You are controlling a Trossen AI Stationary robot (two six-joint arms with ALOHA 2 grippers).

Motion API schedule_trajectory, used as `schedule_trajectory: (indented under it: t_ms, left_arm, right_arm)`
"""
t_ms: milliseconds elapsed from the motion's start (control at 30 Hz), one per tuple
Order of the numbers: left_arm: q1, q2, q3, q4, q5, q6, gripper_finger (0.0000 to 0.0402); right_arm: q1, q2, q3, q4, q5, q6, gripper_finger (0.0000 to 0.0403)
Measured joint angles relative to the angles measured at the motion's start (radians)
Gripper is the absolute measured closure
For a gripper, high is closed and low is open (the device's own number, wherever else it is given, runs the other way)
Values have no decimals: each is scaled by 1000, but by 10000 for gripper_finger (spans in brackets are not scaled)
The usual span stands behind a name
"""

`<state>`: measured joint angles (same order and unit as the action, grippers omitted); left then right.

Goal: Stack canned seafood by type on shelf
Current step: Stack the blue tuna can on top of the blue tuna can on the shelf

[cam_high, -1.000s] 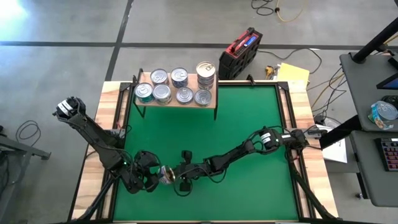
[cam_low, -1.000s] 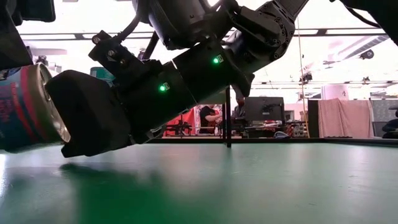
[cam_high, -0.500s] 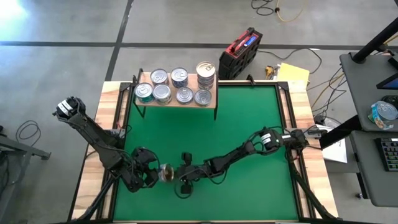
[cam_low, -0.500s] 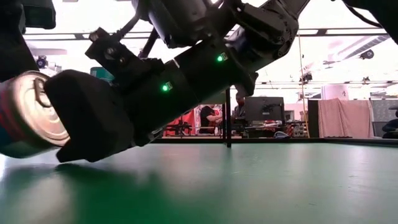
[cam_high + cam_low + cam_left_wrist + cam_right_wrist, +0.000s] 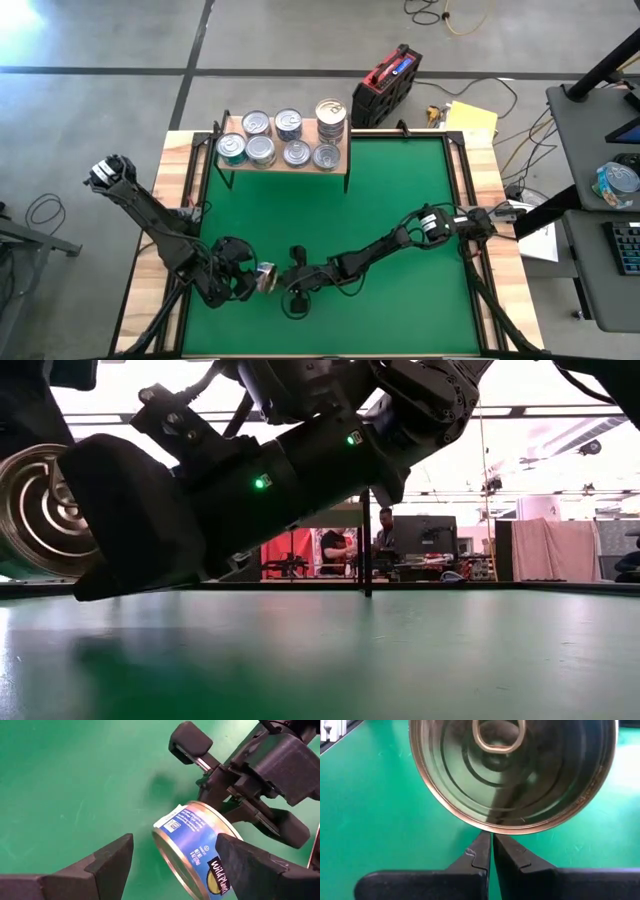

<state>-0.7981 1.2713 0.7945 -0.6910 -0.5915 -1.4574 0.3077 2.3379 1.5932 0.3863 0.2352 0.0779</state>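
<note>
A gold-topped tin with a blue label hangs tilted between my two grippers near the mat's near-left part; the low view shows the tin clear of the mat. My left gripper is open, its fingers on either side of the tin. My right gripper is shut, right below the lid. The shelf stands on black legs at the mat's far-left edge and carries several silver-topped tins, with a stack at its right end. My left gripper has one finger lying against the tin's blue label wall; green mat shows between the other finger and the tin's rim. My right gripper's shut fingertips meet the lower rim of the lid, coming slanted downward from the table's right. The lid faces the fingers.
A red and black case, yellow paper and cables lie beyond the mat's far edge. Green mat lies bare in the middle and right. People show in the room far behind.
The tin has turned about between the grippers: a second ago its wall faced the low camera, now its gold lid does. The tin and my right gripper have risen a little.
</note>
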Motion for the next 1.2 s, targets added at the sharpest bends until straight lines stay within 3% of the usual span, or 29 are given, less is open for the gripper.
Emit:
schedule_trajectory:
  t_ms: [667, 1200]
  left_arm:
    - [1, 29, -36, -21, -18, 84, 100]
    - [3, 48, -36, -25, -21, 91, 100]
  right_arm:
    - [0, 0, 7, -77, 16, 103, 390]
    - [3, -77, 9, -314, 58, 192, 390]
